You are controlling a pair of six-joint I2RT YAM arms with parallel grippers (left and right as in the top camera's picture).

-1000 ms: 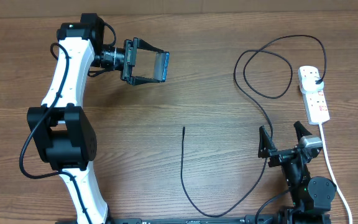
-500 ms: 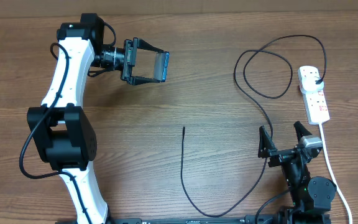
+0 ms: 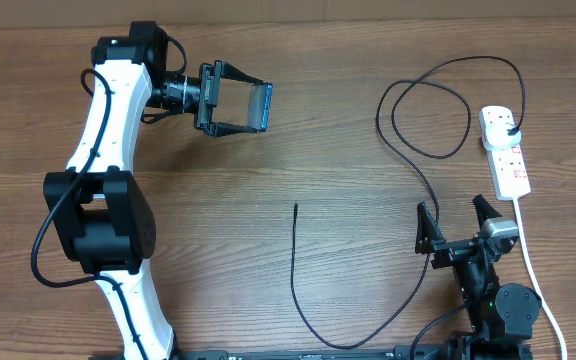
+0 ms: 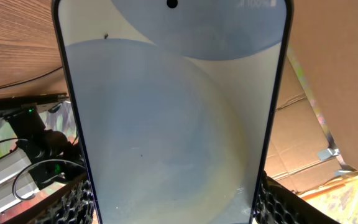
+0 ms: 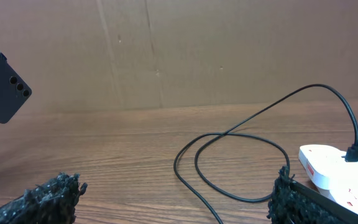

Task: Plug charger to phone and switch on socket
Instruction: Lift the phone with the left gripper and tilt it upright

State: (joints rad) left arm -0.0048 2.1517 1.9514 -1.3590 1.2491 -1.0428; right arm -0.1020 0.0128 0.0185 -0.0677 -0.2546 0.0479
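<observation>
A wide stretch of bare table lies open in the upper middle of the overhead view. It sits between the phone at upper left and the charger loop at upper right. The thin cable runs down the centre, curves along the bottom edge and climbs right, fencing the lower middle. The socket and its white cord line the right edge.

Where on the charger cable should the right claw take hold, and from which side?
Just behind the small tip of the charger, coming from above with the open right claw across it: that stretch lies straight and flat on the table, clear of the loops.
</observation>
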